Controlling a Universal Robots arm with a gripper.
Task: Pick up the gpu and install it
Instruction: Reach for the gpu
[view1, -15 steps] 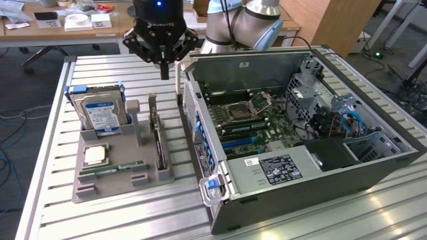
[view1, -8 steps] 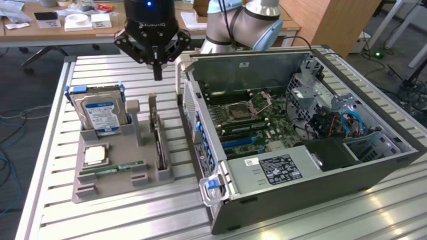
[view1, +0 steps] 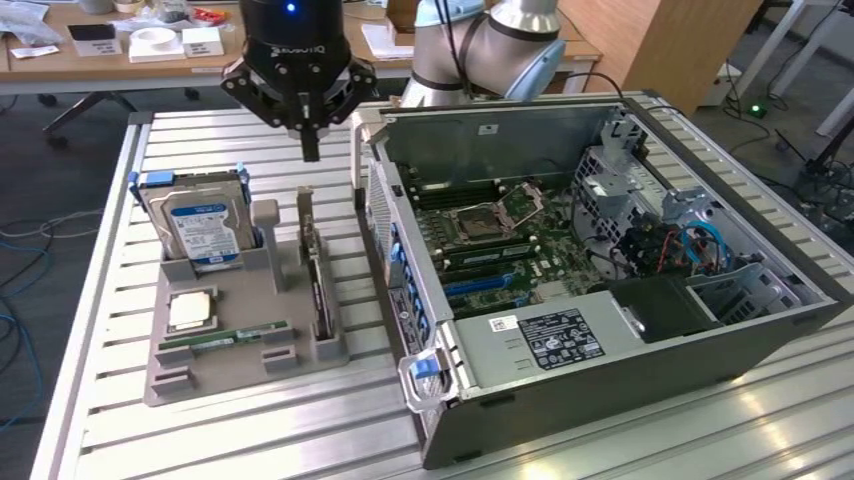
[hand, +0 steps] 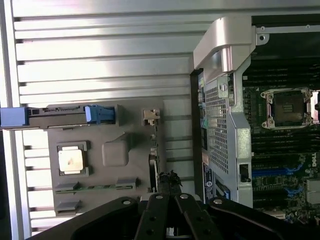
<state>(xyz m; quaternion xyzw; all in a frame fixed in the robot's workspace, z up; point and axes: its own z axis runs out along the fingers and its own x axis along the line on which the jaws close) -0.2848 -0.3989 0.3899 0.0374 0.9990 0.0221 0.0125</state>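
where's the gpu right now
In the exterior view the gpu stands on edge in the grey holder, just to the exterior view's left of the open computer case, with the shut tool hanging above it.

On the worktop, the tray lies at the exterior view's left of the computer case. The gpu stands in its case-side slot, the hard drive farther left.
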